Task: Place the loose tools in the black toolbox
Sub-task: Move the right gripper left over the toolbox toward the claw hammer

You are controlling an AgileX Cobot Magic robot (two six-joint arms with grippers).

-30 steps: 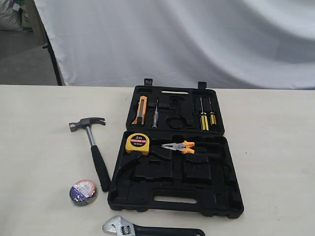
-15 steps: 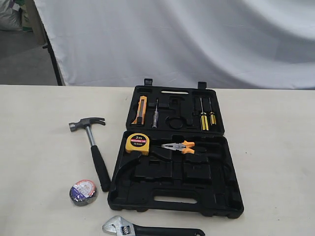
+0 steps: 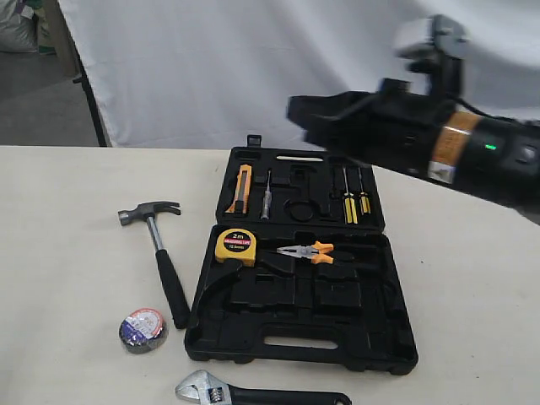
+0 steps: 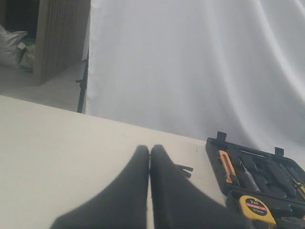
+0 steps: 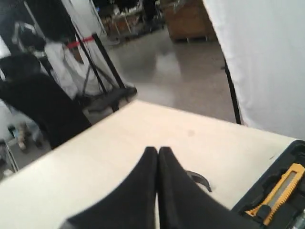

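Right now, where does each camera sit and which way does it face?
Exterior view: off the arms, facing the white curtain, looking down on the open black toolbox and hammer; the right arm shows, blurred.
Left wrist view: on the left wrist, looking past the shut left gripper across the table to the toolbox.
Right wrist view: on the right wrist, looking past the shut right gripper over the table to the room's floor.
Shared: all three show the toolbox's orange utility knife.

R arm (image 3: 439, 143) stretched across, held high; R fingers (image 5: 140, 191) pressed together. L fingers (image 4: 131, 191) likewise.
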